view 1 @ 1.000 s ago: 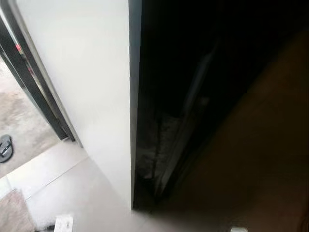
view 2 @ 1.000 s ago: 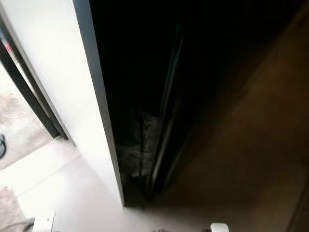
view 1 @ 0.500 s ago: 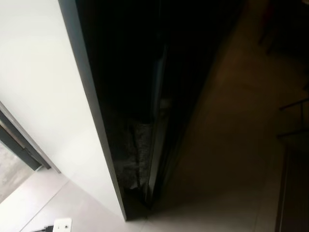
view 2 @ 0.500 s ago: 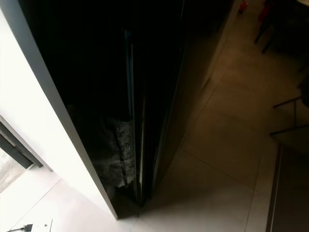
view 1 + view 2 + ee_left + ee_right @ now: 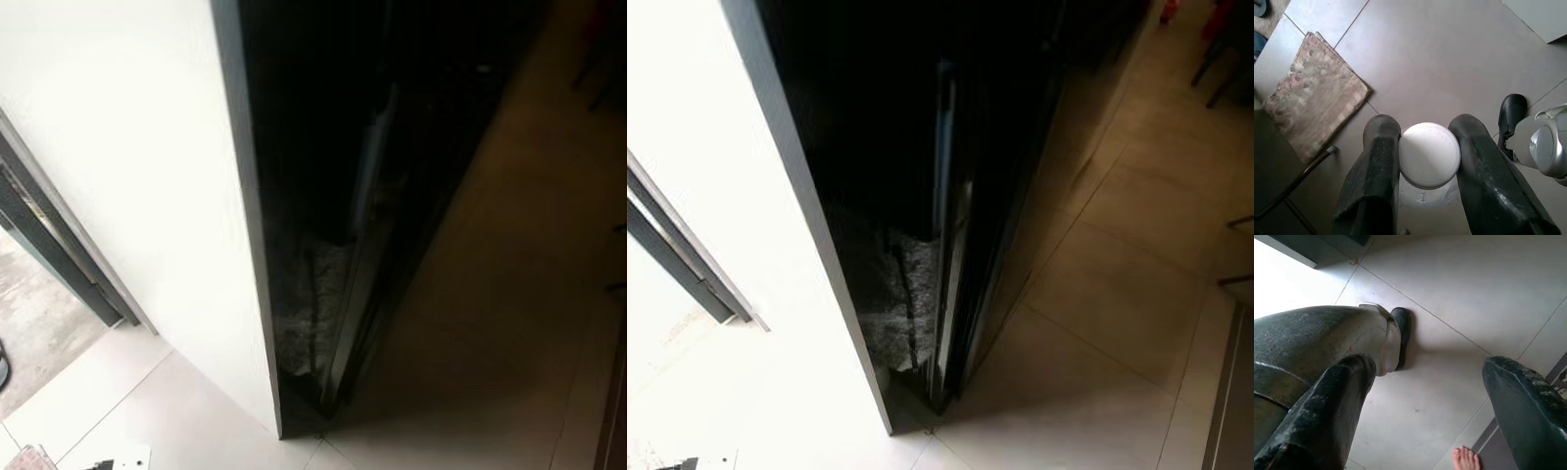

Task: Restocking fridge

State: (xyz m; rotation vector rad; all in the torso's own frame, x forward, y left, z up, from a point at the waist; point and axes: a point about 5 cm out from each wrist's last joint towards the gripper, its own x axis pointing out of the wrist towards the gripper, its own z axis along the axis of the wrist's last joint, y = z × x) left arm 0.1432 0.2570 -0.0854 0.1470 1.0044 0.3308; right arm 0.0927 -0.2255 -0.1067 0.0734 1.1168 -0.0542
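A tall black fridge [image 5: 1009,137] stands ahead, seen from above at its side, with a narrow dark gap [image 5: 313,294] between it and a white wall panel [image 5: 127,176]. In the left wrist view my left gripper [image 5: 1425,128] is shut on a clear container with a round white ribbed lid [image 5: 1429,154], held above the floor. My right gripper [image 5: 1425,382] hangs open over the tiles with nothing between its fingers [image 5: 1332,401].
Pale floor tiles [image 5: 1117,294] run along the fridge's right side. A patterned mat [image 5: 1312,93] lies on the floor to the left of my left gripper. A person's bare toes [image 5: 1465,459] are close by. A dark door frame [image 5: 59,255] stands at the left.
The whole picture has shifted as the head camera swings: right half a second ago, now back left. The fridge and wall have not moved.
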